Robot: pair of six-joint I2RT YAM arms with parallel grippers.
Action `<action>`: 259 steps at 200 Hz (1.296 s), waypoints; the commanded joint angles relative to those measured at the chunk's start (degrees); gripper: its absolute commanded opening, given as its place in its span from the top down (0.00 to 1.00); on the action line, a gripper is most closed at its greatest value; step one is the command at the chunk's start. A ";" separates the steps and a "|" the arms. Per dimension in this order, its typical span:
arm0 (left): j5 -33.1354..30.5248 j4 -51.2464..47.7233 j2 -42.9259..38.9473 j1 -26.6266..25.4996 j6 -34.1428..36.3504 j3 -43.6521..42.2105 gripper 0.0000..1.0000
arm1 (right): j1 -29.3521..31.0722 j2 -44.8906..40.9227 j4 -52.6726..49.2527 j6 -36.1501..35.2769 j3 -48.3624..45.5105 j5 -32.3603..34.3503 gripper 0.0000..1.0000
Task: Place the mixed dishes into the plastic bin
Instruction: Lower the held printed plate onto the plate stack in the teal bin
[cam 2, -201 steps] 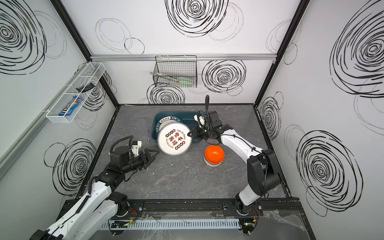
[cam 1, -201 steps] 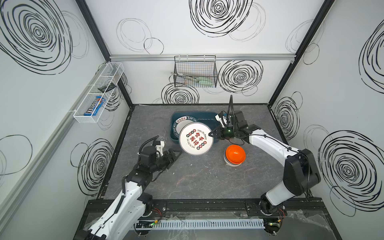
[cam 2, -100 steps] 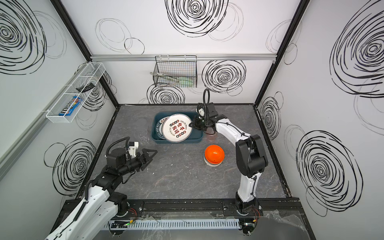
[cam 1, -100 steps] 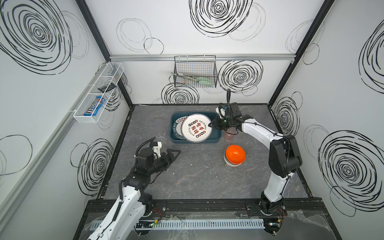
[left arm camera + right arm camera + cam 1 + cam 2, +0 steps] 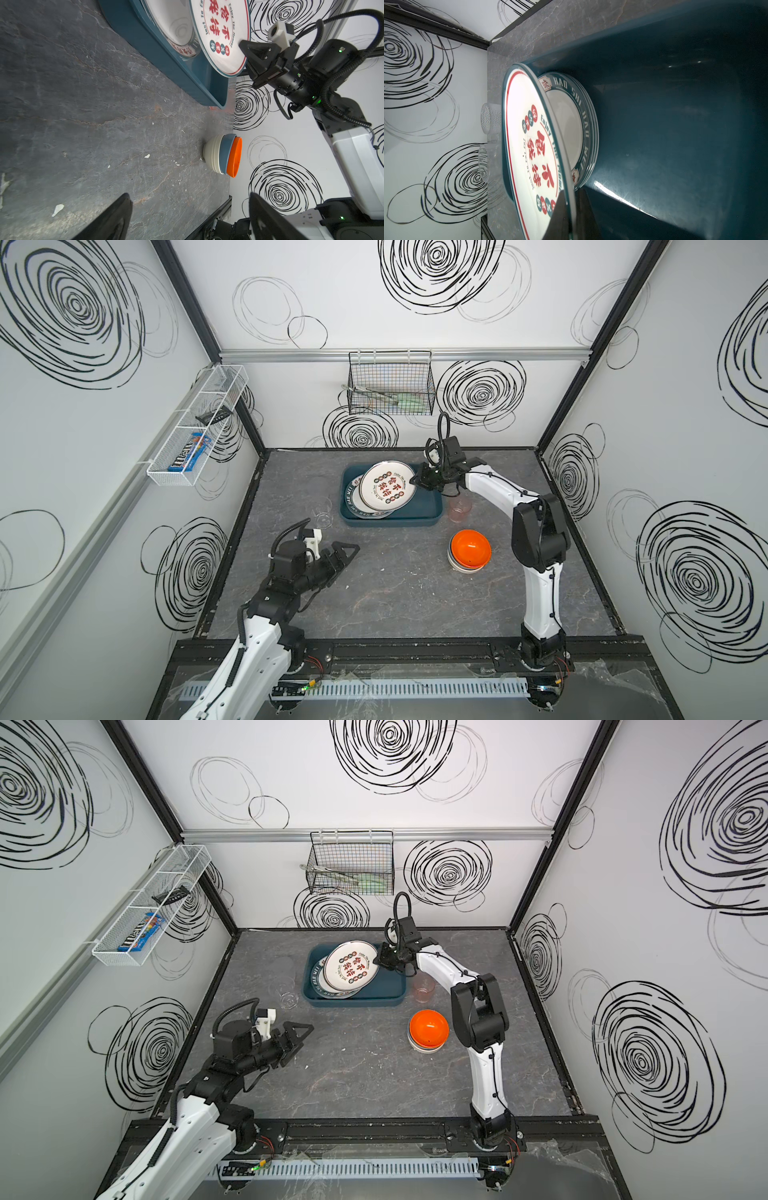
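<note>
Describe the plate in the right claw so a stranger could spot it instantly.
Find the dark teal bin at the back of the grey tabletop. Over its left half a white plate tilts, pinched at its rim by the right claw. Unlike the green-rimmed plate lying flat beneath, it shows big red characters in its centre.

The left arm [image 5: 257,641] and right arm [image 5: 492,489] share white shells on the long links and black joints, with small green lights [image 5: 316,101] on the black housings. A ribbed black cable [image 5: 326,89] loops over each wrist to a white boxy camera [image 5: 280,31]. Both stand on black bases [image 5: 540,649].
</note>
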 commanded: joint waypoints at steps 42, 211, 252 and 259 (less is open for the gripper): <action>-0.41 0.29 -0.77 0.94 0.66 -0.97 0.08 | 1.94 5.12 -2.24 1.29 7.55 1.49 1.00; -0.33 0.93 -0.77 1.10 0.01 -2.35 0.07 | 2.87 11.53 -5.29 1.13 15.02 2.87 1.00; -0.31 1.14 -0.35 1.11 0.02 -2.26 0.07 | 3.28 12.83 -6.39 0.90 16.36 2.91 1.00; -0.33 1.15 -0.42 1.10 0.06 -2.32 0.06 | 3.35 12.86 -6.35 0.87 16.36 2.91 1.00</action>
